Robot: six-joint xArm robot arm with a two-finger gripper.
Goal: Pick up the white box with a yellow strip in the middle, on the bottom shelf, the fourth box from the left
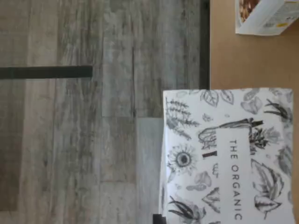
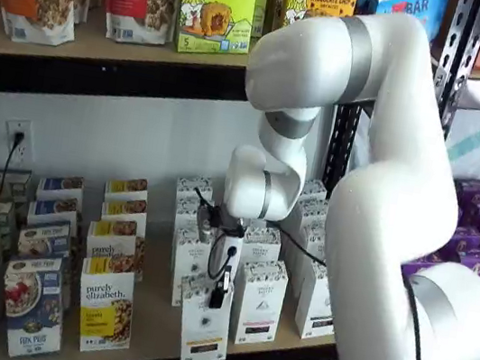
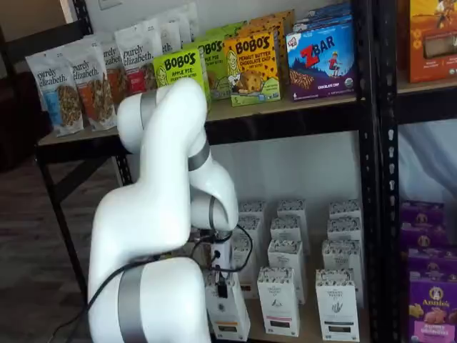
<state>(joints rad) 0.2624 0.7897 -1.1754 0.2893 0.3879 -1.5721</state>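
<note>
A white robot arm (image 2: 375, 192) reaches down in front of the bottom shelf (image 2: 153, 326), a tan wood deck with a black front rail; its gripper (image 2: 218, 297) sits at the speckled top of the white box (image 2: 203, 325), the front carton of its row, and its black fingers are clamped on that box; the same grip shows in the other shelf view, gripper (image 3: 222, 289) on the white box (image 3: 228, 314), which bears a yellow-orange strip low on its face; similar white cartons (image 2: 258, 300) stand just beside it; a purely elizabeth box (image 2: 106, 307) stands to one side; in the wrist view the box's botanical-print top (image 1: 231, 156) fills a corner, above grey wood-look flooring (image 1: 93, 140).
</note>
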